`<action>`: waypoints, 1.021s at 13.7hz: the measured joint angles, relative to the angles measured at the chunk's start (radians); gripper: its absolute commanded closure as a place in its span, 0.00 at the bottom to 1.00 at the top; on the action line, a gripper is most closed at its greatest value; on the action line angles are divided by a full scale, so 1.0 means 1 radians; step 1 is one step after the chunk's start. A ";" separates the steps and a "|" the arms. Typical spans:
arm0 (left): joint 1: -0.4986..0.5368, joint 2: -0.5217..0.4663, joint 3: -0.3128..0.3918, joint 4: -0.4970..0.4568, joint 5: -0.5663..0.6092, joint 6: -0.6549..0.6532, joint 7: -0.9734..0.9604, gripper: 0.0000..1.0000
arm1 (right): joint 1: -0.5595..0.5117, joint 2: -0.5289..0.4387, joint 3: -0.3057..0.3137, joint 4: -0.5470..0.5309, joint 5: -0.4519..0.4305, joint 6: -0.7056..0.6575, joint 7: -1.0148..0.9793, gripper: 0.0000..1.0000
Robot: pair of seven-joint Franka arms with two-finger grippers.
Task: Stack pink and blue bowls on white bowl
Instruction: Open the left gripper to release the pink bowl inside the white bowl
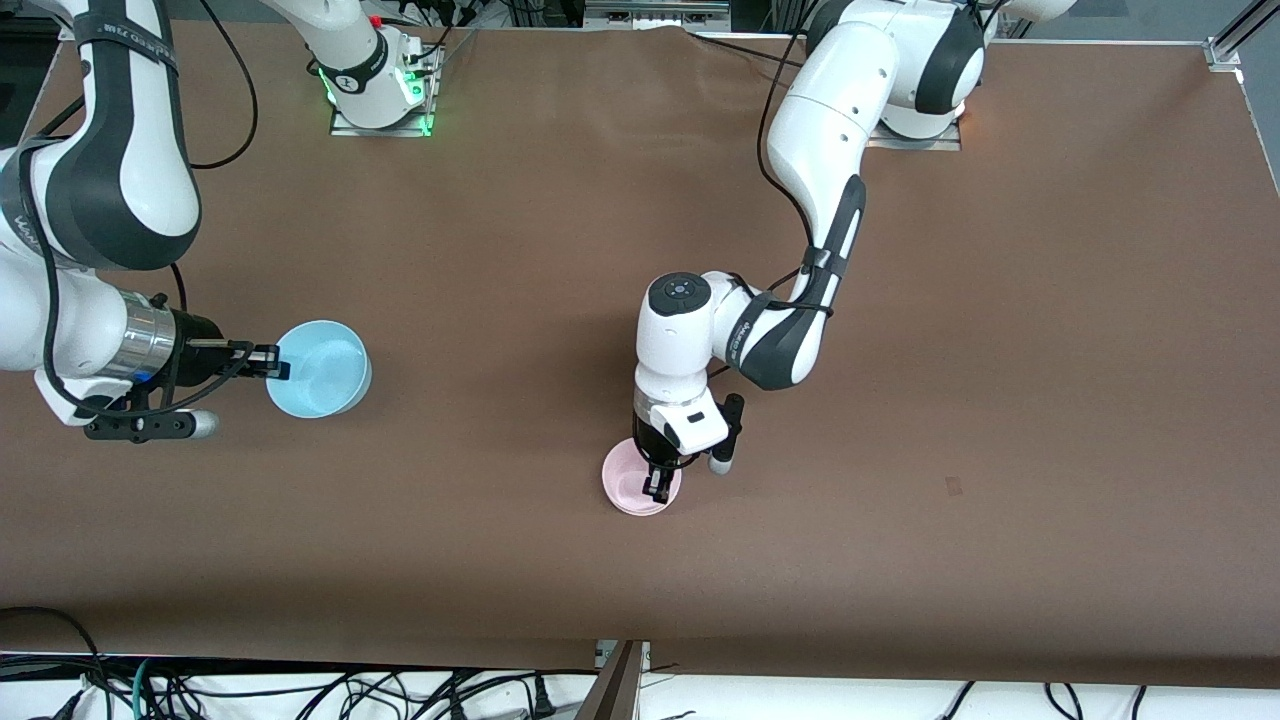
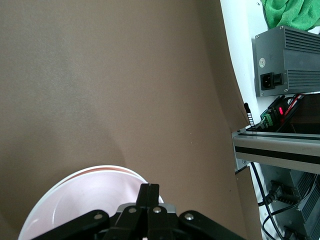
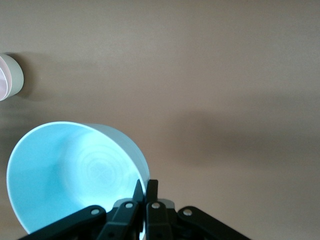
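Observation:
The pale pink bowl (image 1: 630, 482) sits near the table's middle, nearer the front camera. It rests nested in the white bowl (image 3: 18, 80), whose pale wall shows under the pink rim in the right wrist view. The front view hides the white bowl. My left gripper (image 1: 657, 492) is shut on the pink bowl's (image 2: 85, 200) rim, and its fingertips (image 2: 149, 187) are pressed together there. My right gripper (image 1: 272, 365) is shut on the rim of the light blue bowl (image 1: 322, 370). It holds that bowl (image 3: 75, 170) tilted above the table toward the right arm's end.
A grey power supply box (image 2: 290, 60), a green cloth (image 2: 295, 12) and an aluminium rail (image 2: 277, 147) lie off the table's edge. Cables (image 1: 300, 690) run along the table's near edge. A small dark mark (image 1: 955, 486) is on the brown tabletop.

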 measured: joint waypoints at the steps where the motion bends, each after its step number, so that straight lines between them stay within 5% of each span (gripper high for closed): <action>1: -0.003 0.004 0.003 0.000 0.000 0.005 -0.002 1.00 | -0.001 0.000 0.000 0.000 0.000 0.000 0.000 1.00; 14: -0.023 0.043 0.039 0.001 0.000 0.023 -0.009 1.00 | -0.005 0.000 0.000 0.000 0.000 -0.001 0.000 1.00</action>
